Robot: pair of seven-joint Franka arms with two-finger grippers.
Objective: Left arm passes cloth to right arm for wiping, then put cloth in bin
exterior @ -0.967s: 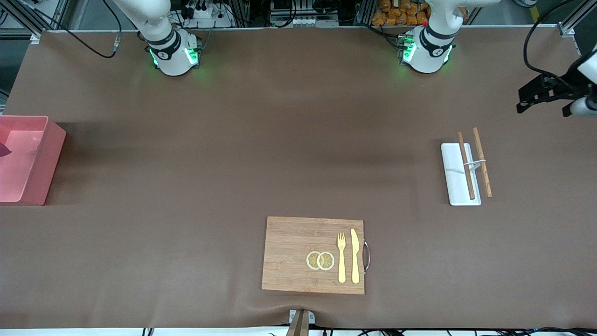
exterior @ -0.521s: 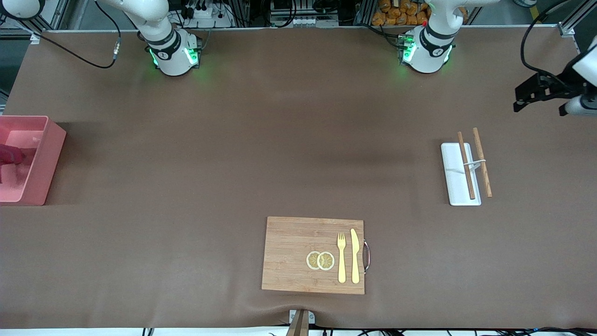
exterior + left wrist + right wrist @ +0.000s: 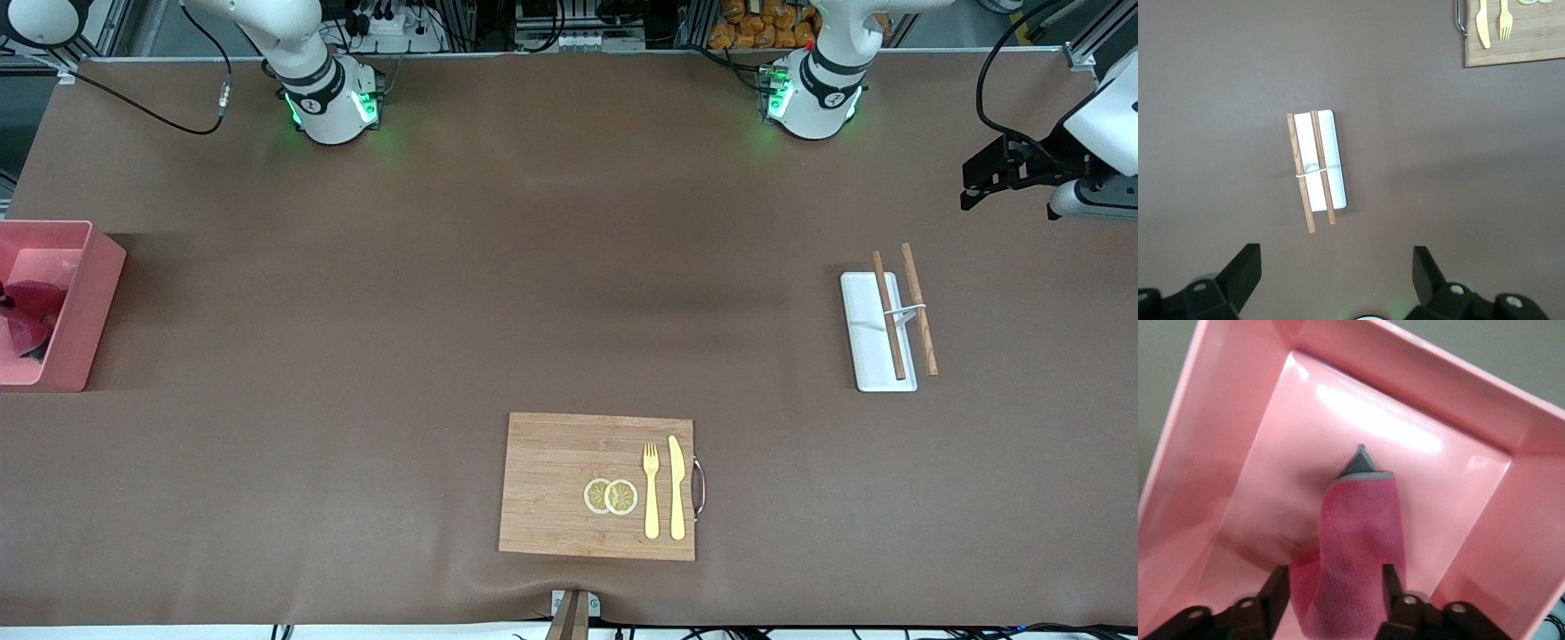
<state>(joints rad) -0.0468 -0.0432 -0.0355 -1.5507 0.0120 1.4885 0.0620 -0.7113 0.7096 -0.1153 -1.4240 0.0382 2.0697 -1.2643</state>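
Note:
The magenta-red cloth [image 3: 27, 311] with its grey edge lies crumpled inside the pink bin [image 3: 93, 293] at the right arm's end of the table. In the right wrist view the cloth [image 3: 1361, 547] lies on the bin's floor [image 3: 1298, 453]. My right gripper [image 3: 1336, 593] is over it with its fingers spread wide on either side of the cloth. This gripper is out of the front view. My left gripper [image 3: 978, 182] is open and empty, up in the air over the left arm's end of the table. It also shows in the left wrist view [image 3: 1336, 267].
A white flat tray [image 3: 867, 333] with two wooden chopsticks [image 3: 889, 316] lies toward the left arm's end. A wooden board [image 3: 560, 480] with a yellow fork, a knife and lemon slices lies near the front camera.
The cloth has come down into the bin and now lies crumpled on its floor. My left gripper has drifted a little toward the table's middle.

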